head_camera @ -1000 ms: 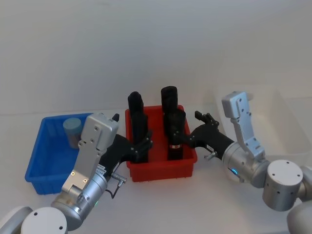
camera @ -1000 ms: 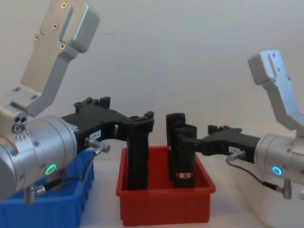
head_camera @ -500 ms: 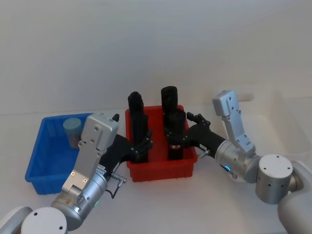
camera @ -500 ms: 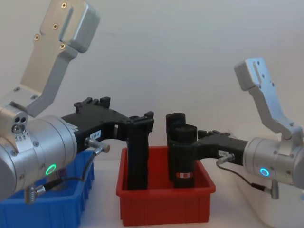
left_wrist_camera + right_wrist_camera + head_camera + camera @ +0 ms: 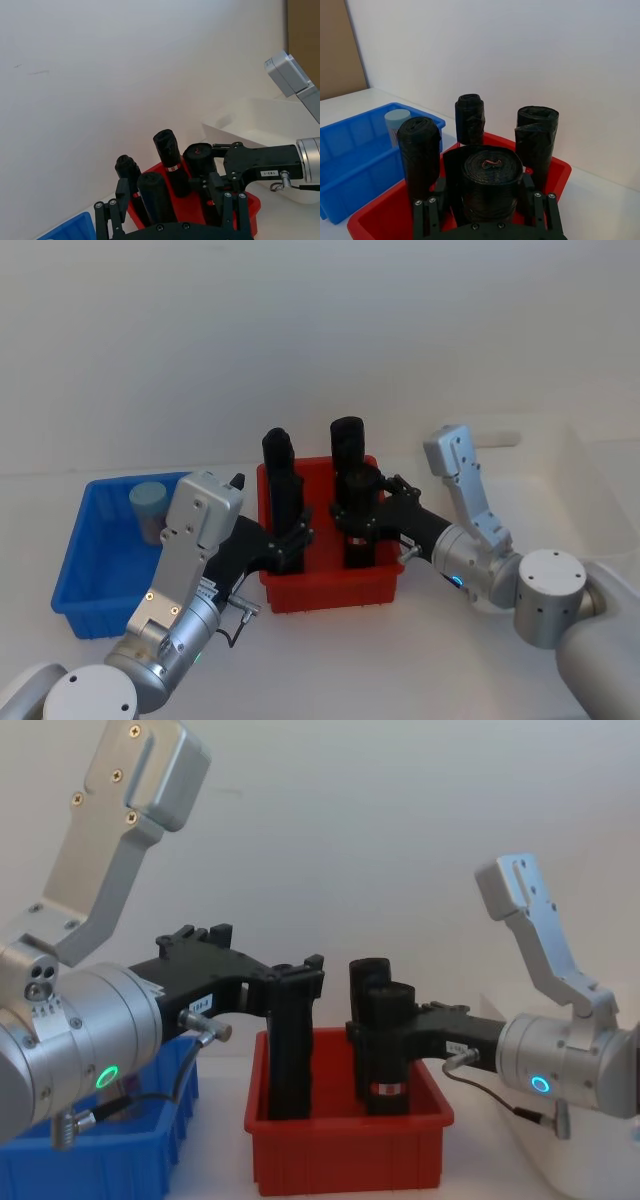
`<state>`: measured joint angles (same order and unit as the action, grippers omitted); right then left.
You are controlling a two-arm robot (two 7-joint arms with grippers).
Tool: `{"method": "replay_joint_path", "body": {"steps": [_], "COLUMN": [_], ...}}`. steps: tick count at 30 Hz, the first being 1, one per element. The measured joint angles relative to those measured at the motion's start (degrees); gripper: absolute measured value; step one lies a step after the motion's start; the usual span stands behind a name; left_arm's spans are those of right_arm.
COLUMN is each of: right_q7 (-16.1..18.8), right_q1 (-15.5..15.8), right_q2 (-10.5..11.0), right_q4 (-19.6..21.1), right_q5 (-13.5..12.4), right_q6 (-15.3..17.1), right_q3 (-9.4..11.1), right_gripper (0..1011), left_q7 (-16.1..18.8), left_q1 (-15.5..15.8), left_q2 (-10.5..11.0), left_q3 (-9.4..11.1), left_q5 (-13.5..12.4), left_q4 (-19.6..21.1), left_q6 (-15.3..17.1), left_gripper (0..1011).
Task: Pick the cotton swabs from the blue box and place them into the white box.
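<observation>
The swab jar (image 5: 148, 502) stands upright in the blue box (image 5: 105, 565), left of the nearer left gripper (image 5: 296, 536); its jaws and the right gripper's (image 5: 362, 522) gape around black rolls (image 5: 281, 472), gripping nothing.

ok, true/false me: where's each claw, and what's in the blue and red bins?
1. One jar of cotton swabs stands in the blue bin. True.
2. The right claw hangs over the white bin. False: it is in the red bin, at the front right roll.
3. The red bin holds four black rolls, all upright. True.
4. The left claw is down in the blue bin at the jar. False: it is in the red bin, open around the front left roll; the jar stands untouched.
</observation>
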<state>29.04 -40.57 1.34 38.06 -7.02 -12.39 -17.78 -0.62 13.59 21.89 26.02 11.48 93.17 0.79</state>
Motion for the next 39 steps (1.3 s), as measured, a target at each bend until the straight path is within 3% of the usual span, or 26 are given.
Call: {"method": "replay_joint_path", "body": {"steps": [14,21,29,39], "right_q7": [0.8,0.7,-0.3,-3.8], "right_q1": [-2.7,-2.5,0.1,5.7], "right_q2": [-1.0,-0.9,0.2,2.5], "right_q4": [-5.2,-4.2,2.0,16.0], "right_q5": [0.0,-0.4,-1.5,-3.3], "right_q6": [-2.8,-3.0,-2.0,1.2], "right_q3": [-0.2,-0.1,0.5,1.6], "right_gripper": [555,516,499,499], "left_q7": [0.0,0.0,0.0,0.0], "left_q1": [0.0,0.0,0.0,0.0], "left_q2": [0.0,0.0,0.0,0.0], "left_q3": [0.0,0.0,0.0,0.0], "left_q5": [0.0,0.0,0.0,0.0], "left_q4": [0.0,0.0,0.0,0.0], "left_q6": [0.0,0.0,0.0,0.0], "left_gripper": [1004,1004,1004,1004]}}
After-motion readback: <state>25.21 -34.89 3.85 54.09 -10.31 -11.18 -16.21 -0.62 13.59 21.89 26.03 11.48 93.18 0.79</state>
